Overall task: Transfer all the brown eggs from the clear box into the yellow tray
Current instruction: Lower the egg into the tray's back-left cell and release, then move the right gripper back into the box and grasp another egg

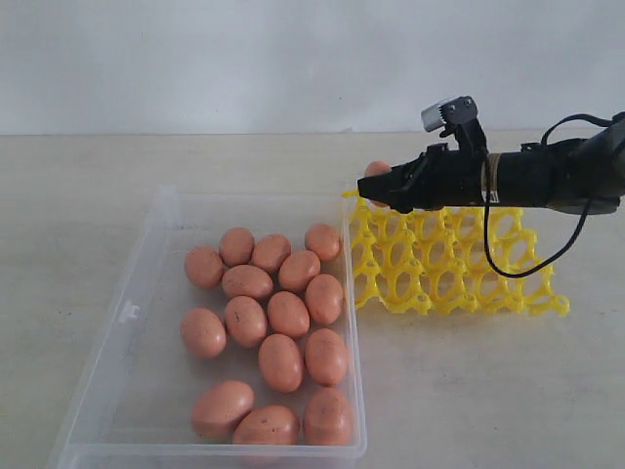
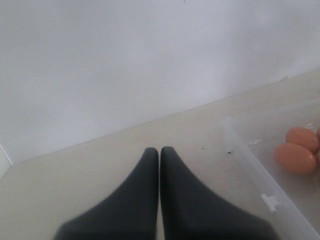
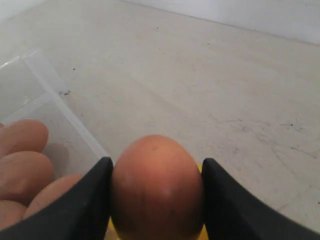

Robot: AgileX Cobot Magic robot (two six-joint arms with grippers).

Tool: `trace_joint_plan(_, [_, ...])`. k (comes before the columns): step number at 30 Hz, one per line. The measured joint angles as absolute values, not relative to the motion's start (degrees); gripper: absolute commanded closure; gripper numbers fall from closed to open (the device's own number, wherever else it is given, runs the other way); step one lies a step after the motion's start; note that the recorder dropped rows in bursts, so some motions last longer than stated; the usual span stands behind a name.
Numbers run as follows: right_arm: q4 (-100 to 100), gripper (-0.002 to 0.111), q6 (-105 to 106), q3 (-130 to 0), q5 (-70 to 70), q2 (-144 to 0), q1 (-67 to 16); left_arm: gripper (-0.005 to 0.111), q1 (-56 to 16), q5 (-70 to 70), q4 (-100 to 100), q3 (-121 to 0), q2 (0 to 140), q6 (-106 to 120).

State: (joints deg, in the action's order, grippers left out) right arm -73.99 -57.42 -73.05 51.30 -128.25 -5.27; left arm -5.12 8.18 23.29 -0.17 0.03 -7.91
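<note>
Several brown eggs [image 1: 278, 313] lie in the clear box [image 1: 146, 283] on the left of the table. To its right stands the yellow tray [image 1: 459, 269], its cups bare where they show. My right gripper [image 1: 379, 186] hovers over the tray's far left corner, shut on one brown egg [image 3: 157, 185] that fills the gap between its black fingers [image 3: 227, 205]. A bit of that egg [image 1: 377, 168] shows behind the fingertips in the exterior view. My left gripper [image 2: 159, 150] is shut with nothing in it, over bare table beside the box rim [image 2: 250, 165]; two eggs [image 2: 296, 157] show at that view's edge.
A pale wall [image 1: 293, 59] runs along the table's far edge. A black cable [image 1: 518, 264] loops down from the right arm over the tray. The box has a small latch tab [image 1: 128, 313] on its left side.
</note>
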Motion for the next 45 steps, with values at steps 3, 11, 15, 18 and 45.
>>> trace_joint_plan(3, [-73.17,0.109,-56.18,-73.05,50.13,-128.25,-5.26,0.105,-5.12,8.18,23.29,-0.17,0.03,-7.91])
trace_joint_plan(11, [-71.4,0.091,-52.48,-73.05,49.04,-128.51,-5.26,0.105,-5.12,8.13,23.29,-0.17,0.03,-8.61])
trace_joint_plan(15, [-70.08,0.082,-52.32,-73.05,49.04,-129.53,-5.26,0.105,-5.12,8.13,23.29,-0.17,0.03,-9.95])
trace_joint_plan(18, [-68.18,0.081,-51.31,-73.05,49.46,-130.12,-5.26,0.105,-5.12,8.28,23.29,-0.17,0.03,-10.51])
trace_joint_plan(45, [-70.92,0.082,-52.14,-73.05,57.82,-117.24,-6.3,0.105,-5.12,11.74,23.18,-0.17,0.03,-17.88])
